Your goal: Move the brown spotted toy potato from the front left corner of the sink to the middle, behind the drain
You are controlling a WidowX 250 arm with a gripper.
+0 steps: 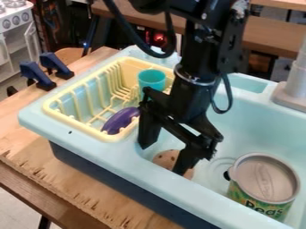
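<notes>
While my black two-finger tool [161, 159] hangs open over the brown, dark-spotted round cookie [166, 157] in the pale-blue plastic sink [158, 179], a green-labelled, silver-topped can [264, 182] sits nearby.

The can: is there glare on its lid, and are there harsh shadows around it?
Camera view: a soft, pale sheen on the can's lid, no harsh glare; gentle shading inside the sink; the black gripper looks very dark; a red glow shows behind.

The spotted disc [165, 159] looks matt, the sink [119, 156] smooth plastic, the can lid [264, 178] dull metal, the table [30, 144] rough-edged wood.
</notes>
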